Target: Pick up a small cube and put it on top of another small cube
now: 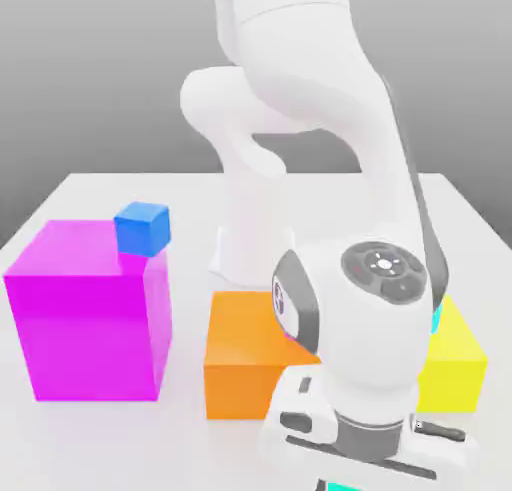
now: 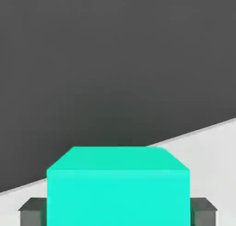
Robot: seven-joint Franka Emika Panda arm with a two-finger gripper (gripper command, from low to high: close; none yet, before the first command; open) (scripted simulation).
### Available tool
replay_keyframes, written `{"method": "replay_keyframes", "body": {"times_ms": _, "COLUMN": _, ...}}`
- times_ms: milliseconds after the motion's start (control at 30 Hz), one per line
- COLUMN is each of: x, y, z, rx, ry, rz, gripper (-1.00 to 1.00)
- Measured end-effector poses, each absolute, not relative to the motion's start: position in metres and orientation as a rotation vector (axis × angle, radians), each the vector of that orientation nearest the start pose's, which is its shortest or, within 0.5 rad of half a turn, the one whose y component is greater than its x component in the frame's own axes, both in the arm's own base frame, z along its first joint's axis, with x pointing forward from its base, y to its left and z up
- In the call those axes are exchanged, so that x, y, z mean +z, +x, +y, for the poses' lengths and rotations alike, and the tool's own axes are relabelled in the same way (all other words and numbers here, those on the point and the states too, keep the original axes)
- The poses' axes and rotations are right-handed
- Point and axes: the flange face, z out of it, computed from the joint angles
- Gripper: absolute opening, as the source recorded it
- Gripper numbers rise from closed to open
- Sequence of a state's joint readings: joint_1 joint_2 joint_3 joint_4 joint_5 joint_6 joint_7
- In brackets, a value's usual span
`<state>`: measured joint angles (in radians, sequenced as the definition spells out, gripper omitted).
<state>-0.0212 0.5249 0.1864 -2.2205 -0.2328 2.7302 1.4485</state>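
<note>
The small teal-green cube [image 2: 118, 193] is gripped by the gripper [image 2: 118, 213]: its 2 fingers [image 2: 33, 213] are closed on opposite sides of the cube, and both sides are touched. In the exterior view, a strip of the same cube is seen below the white hand, at the near edge, right of centre. By the hand, the near right part of the scene is covered

At the exterior view's left, 1 large magenta block [image 1: 90, 324] is stood on the pale table [image 1: 100, 444], and 1 small royal-blue cube [image 1: 142, 229] is set on top of it, towards the right side. To the right of the magenta block, and apart from it, 1 lower orange block [image 1: 238, 364] is placed, its right part hidden by the hand. Farther right, 1 yellow block [image 1: 455, 369] is partly hidden too. Near its far left part, a sliver of 1 sky-cyan cube [image 1: 436, 319] is seen behind the arm [image 1: 320, 69]; what it is rested on cannot be told. In the hand view, the pale table edge is seen slanting behind the held cube, with dark grey beyond it
</note>
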Motion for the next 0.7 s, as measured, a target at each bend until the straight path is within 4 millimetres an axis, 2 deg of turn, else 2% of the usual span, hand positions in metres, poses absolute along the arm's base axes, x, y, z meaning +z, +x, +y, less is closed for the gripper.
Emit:
{"method": "replay_keyframes", "body": {"times_ms": 67, "x": 0.135, "y": 0.531, "z": 0.102, "rx": -0.002, "ry": -2.682, "rz": 1.633, "gripper": -1.0}}
{"method": "replay_keyframes", "body": {"times_ms": 100, "x": 0.14, "y": 0.532, "z": 0.102, "rx": -0.001, "ry": -2.681, "rz": 1.633, "gripper": -1.0}}
{"method": "replay_keyframes", "body": {"times_ms": 267, "x": 0.201, "y": 0.527, "z": 0.102, "rx": -0.008, "ry": -2.706, "rz": 1.613, "gripper": -1.0}}
{"method": "replay_keyframes", "body": {"times_ms": 700, "x": 0.298, "y": 0.44, "z": 0.088, "rx": -0.063, "ry": -3.008, "rz": 1.223, "gripper": -1.0}}
